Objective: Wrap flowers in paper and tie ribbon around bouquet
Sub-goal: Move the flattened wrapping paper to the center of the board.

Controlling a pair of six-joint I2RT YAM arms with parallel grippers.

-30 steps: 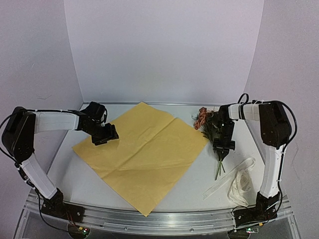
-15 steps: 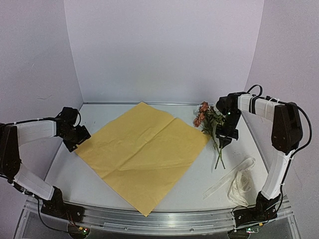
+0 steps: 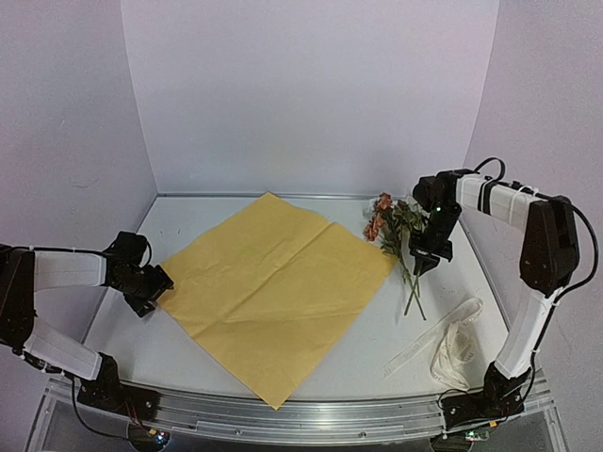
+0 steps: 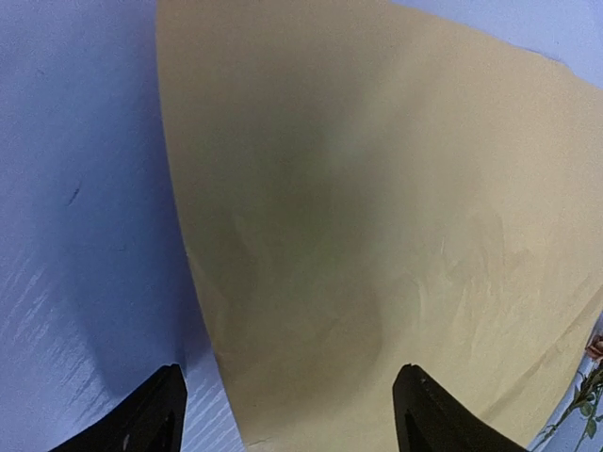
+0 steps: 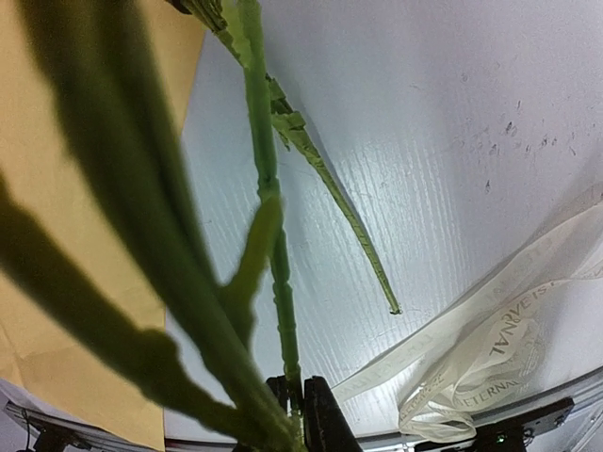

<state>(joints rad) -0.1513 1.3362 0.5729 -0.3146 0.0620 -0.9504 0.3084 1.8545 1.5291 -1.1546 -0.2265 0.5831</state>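
The paper (image 3: 273, 287), a large yellow-orange sheet, lies flat in the middle of the table. My left gripper (image 3: 155, 285) is low at the sheet's left corner. In the left wrist view its gripper (image 4: 290, 377) is open, with the paper (image 4: 377, 217) spread under the wide gap and nothing held. My right gripper (image 3: 424, 259) is shut on the green stems of the flowers (image 3: 388, 226), just right of the paper's right corner. The stems (image 5: 268, 188) run out of the closed right gripper (image 5: 300, 395). The cream ribbon (image 3: 452, 344) lies loose at the front right.
The ribbon (image 5: 490, 348) is heaped near the table's front right edge, close to the right arm's base. White walls close in the back and both sides. A metal rail (image 3: 283, 419) runs along the front edge.
My left gripper has pulled back off the paper to its left corner and dropped lower. The right gripper has shifted slightly toward the back with the flowers.
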